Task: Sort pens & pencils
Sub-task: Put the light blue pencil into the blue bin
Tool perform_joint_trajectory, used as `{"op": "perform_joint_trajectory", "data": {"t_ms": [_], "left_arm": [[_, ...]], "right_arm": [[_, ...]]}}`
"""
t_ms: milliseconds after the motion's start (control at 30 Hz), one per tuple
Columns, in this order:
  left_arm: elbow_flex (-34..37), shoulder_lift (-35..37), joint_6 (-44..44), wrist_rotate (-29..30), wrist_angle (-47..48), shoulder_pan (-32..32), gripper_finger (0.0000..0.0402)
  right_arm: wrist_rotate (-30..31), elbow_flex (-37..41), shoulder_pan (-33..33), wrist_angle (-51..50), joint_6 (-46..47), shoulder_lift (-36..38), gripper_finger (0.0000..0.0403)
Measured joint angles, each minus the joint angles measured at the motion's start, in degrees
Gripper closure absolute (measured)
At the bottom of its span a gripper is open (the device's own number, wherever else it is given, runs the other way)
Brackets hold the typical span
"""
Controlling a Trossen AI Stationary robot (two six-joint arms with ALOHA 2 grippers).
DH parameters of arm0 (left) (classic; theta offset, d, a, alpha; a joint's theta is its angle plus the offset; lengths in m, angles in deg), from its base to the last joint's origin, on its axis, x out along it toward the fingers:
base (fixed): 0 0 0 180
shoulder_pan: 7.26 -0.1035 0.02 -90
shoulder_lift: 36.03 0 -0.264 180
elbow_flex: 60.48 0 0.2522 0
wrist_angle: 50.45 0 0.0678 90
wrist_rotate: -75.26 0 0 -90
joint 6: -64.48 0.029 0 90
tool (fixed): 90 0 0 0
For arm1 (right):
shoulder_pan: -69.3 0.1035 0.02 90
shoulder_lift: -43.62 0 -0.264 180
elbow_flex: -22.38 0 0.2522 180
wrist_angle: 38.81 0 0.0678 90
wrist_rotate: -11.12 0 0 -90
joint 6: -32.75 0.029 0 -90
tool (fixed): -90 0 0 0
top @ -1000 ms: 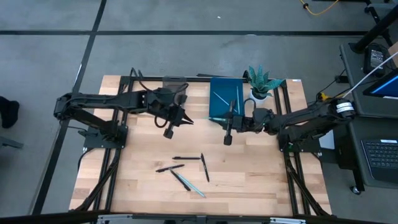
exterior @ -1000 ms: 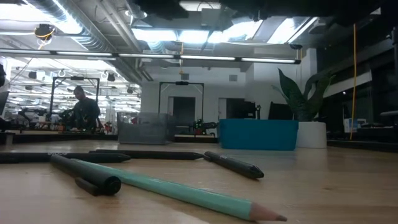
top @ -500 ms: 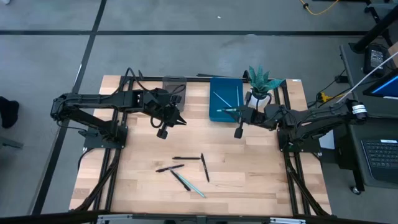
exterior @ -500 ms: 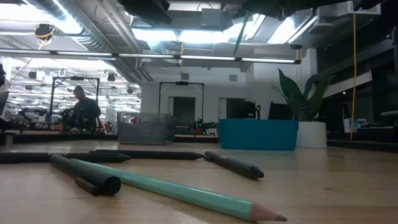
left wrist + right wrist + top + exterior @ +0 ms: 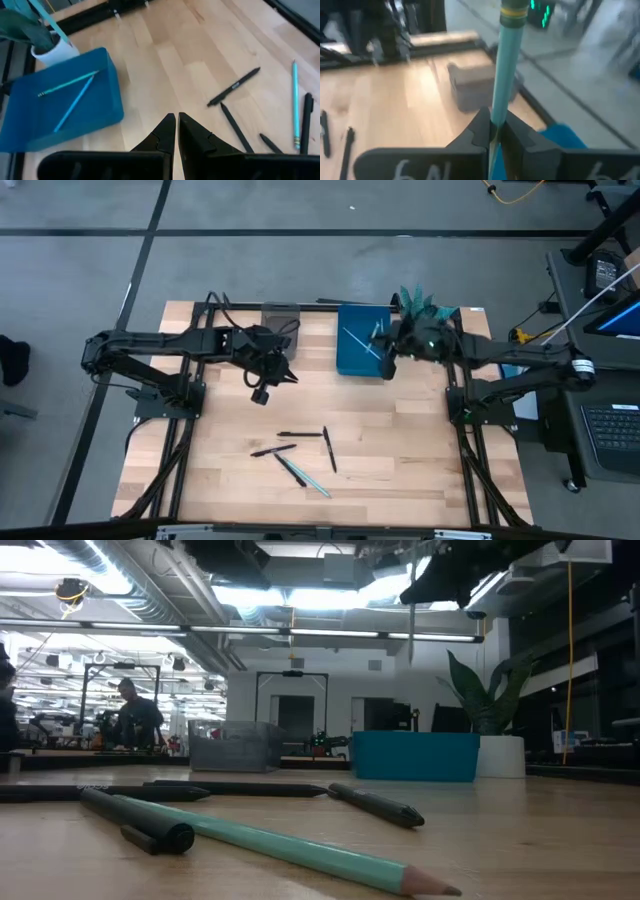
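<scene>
From above, the right gripper (image 5: 386, 361) hangs over the right edge of the open blue plastic tray (image 5: 358, 340) at the back of the pale wooden tabletop (image 5: 400, 450), beside the small potted green plant in a white pot (image 5: 428, 313). Its arm reaches in from the right rim, bent at the elbow. The left gripper (image 5: 262, 390) waits left of centre, well apart from the tray, near the grey box (image 5: 281, 315). The loose black pens and one teal pencil (image 5: 300, 452) lie scattered nearer the front of the tabletop; two pencils already lie in the tray.

At tabletop height, a long teal wooden pencil (image 5: 280, 845) lies closest, black pens behind it; high above the tray, a thin stick (image 5: 411, 610) hangs nearly upright.

The left wrist view shows that arm's fingers (image 5: 165, 134) pressed together on nothing, pointed down at bare wood between tray and pens.

The right wrist view shows its fingers (image 5: 481, 127) pinching a teal pencil with a green-and-gold ferrule (image 5: 506, 70), gripped low so most of its length stands clear.

The risk, as I judge it: let go from this height and so near the tray's edge, the upright pencil could strike the rim or bounce and roll out. It could also pivot in so narrow a pinch.
</scene>
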Motion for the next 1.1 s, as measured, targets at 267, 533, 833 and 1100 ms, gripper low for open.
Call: {"op": "perform_joint_trajectory", "data": {"t_ms": [267, 533, 833, 1100], "left_arm": [[6.9, 0.0, -0.2, 2.5, -4.6, -1.9, 0.0388], [9.4, 0.0, -0.2, 2.6, -7.2, -3.0, 0.0388], [9.4, 0.0, -0.7, 2.6, -7.1, -3.0, 0.0388], [9.4, 0.0, -1.5, 2.6, -7.0, -3.0, 0.0388]], "right_arm": [[-3.9, -12.2, -4.4, -19.3, 6.4, -8.6, 0.0379], [-8.8, -19.4, -8.5, -28.1, 7.9, -18.8, 0.0379], [-14.3, -20.6, -15.5, -29.2, 6.6, -27.6, 0.0379], [-15.6, -20.6, -20.5, -32.6, 8.7, -31.6, 0.0379]]}}
